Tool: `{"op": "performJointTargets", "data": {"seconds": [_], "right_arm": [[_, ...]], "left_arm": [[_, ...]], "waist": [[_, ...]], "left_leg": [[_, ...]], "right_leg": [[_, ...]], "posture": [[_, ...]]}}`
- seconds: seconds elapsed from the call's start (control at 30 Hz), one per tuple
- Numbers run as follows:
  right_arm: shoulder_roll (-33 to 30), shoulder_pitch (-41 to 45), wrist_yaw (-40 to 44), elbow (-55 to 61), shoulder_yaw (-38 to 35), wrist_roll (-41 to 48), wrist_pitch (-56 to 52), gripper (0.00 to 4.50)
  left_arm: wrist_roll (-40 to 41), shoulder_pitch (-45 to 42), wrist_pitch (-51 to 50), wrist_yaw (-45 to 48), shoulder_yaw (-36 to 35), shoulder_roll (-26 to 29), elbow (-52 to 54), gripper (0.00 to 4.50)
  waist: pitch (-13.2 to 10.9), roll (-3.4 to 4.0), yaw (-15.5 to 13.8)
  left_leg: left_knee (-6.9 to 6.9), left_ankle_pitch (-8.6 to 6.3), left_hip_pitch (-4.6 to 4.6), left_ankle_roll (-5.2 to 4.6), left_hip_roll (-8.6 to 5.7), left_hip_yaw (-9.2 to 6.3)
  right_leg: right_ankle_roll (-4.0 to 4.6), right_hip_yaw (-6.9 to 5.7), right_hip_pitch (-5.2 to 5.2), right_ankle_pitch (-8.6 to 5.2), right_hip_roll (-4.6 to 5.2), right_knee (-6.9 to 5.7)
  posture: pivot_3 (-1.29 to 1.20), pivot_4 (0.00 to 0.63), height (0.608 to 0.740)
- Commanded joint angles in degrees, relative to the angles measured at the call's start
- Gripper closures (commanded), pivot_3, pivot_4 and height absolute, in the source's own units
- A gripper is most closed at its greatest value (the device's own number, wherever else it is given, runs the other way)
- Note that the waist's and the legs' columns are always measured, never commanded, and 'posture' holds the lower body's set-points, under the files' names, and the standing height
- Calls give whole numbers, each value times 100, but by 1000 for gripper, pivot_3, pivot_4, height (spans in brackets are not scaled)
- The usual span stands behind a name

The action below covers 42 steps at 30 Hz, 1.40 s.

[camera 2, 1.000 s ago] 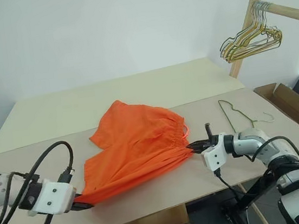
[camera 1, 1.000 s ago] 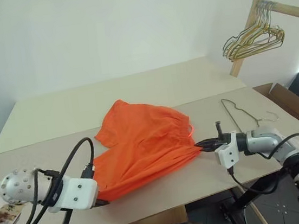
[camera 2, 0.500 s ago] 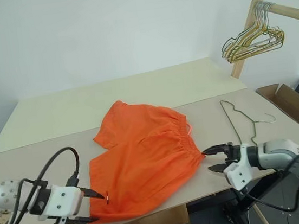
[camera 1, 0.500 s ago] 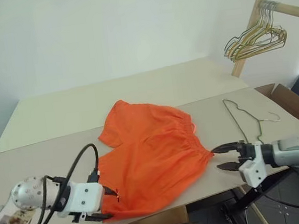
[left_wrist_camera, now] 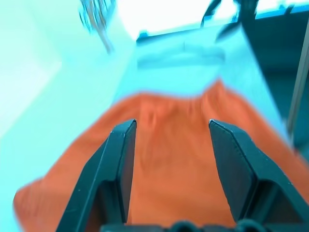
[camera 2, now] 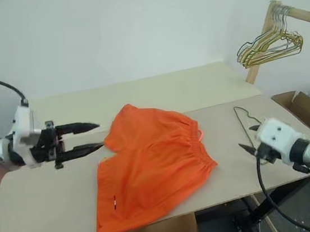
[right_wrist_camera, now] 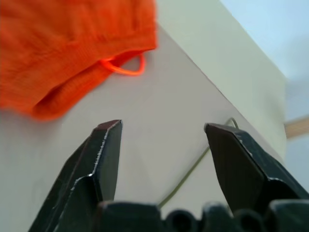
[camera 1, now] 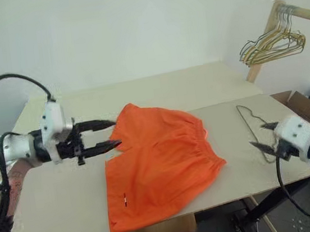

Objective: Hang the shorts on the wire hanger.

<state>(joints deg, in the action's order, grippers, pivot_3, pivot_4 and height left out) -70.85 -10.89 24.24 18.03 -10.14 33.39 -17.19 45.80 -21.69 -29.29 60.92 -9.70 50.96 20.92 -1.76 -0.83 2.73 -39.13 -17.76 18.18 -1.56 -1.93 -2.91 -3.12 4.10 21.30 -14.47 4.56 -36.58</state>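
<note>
Head views: the shorts (camera 1: 161,163) lie flat on the surface (camera 1: 58,201), the wire hanger (camera 1: 252,124) just beside them. The left gripper (camera 1: 111,134) hovers near the shorts' far corner, its 2 fingers spread and empty.

Left wrist view: orange fabric beyond the parted fingers (left_wrist_camera: 116,164).

Right wrist view: the right gripper (right_wrist_camera: 163,126), fingers apart, holding nothing.

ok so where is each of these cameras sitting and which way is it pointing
Left and right eye views: on the head, looking forward and down at the table, the shorts, the wire hanger; both arms show, left hand, right hand.
Left wrist view: on the left wrist, looking along its open fingers over the shorts.
Right wrist view: on the right wrist, open fingers facing the shorts' waistband edge and the hanger.
All four share the shorts.
</note>
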Motion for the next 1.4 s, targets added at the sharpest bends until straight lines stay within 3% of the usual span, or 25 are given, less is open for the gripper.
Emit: {"op": "performJointTargets", "data": {"seconds": [0.03, 0.13, 0.27, 0.4, 0.5, 0.77, 0.87, 1.13, 1.4], "right_arm": [[298, 1377, -1024, -225, -19, 926, -3180, 1269], [700, 2324, -1355, -792, 335, 759, -4592, 1269], [1115, 3110, -1495, -1577, 607, 263, -5358, 1269], [1378, 3556, -1203, -2418, 827, -142, -5454, 1269], [1431, 3693, -1068, -2800, 1060, -533, -5402, 1269], [1754, 3856, -677, -3771, 808, -942, -5431, 1269], [1864, 3876, -625, -4071, 703, -1065, -5389, 1858], [2024, 3872, -516, -4401, 412, -1278, -5480, 4458], [2050, 3563, -677, -3772, 264, -1567, -5240, 4458]], "left_arm": [[435, -686, -672, -462, 456, -488, 180, 1916], [363, -900, -722, -448, 639, -718, 145, 1916], [250, -972, -721, -480, 715, -856, 114, 1916], [207, -849, -685, -477, 773, -968, 261, 1916], [167, -774, -664, -498, 768, -1028, 368, 1916], [103, -567, -602, -506, 696, -1037, 537, 1916], [79, -550, -569, -490, 692, -1035, 526, 1916], [36, -562, -506, -372, 686, -992, 474, 1916], [-31, -629, -501, -241, 726, -976, 325, 1916]], "waist": [[-1, -2, -26], [-4, -3, -8], [-34, 1, 6], [-43, 12, -11], [-59, 10, -25], [-93, -3, -17], [-102, -20, -20], [-102, -46, -31], [-103, -47, -36]], "left_leg": [[1, 0, 4, 0, -3, -1], [7, 0, 22, 0, -3, -2], [10, 0, 37, 0, -5, 7], [-6, 2, 108, 1, -10, 9], [-6, 2, 112, 0, -8, 7], [-6, 2, 109, 0, -8, 6], [-7, 2, 106, 0, -8, 6], [-7, 2, 106, 0, -8, 2], [-7, 2, 107, 0, -7, 0]], "right_leg": [[1, 0, 1, 2, -1, 7], [6, -2, 11, 11, -9, 40], [7, 9, 30, 13, -10, 52], [-2, 10, 98, 24, -10, 43], [-2, 8, 100, 25, -10, 47], [-2, 6, 95, 26, -11, 47], [-2, 6, 90, 30, -11, 48], [-5, -1, 83, 34, -10, 59], [-5, -3, 84, 34, -11, 59]], "posture": [[-83, 16, 740], [-87, 25, 740], [-77, 42, 740], [-63, 57, 740], [-53, 66, 740], [-41, 71, 740], [-42, 68, 740], [-46, 69, 740], [-61, 66, 740]]}}
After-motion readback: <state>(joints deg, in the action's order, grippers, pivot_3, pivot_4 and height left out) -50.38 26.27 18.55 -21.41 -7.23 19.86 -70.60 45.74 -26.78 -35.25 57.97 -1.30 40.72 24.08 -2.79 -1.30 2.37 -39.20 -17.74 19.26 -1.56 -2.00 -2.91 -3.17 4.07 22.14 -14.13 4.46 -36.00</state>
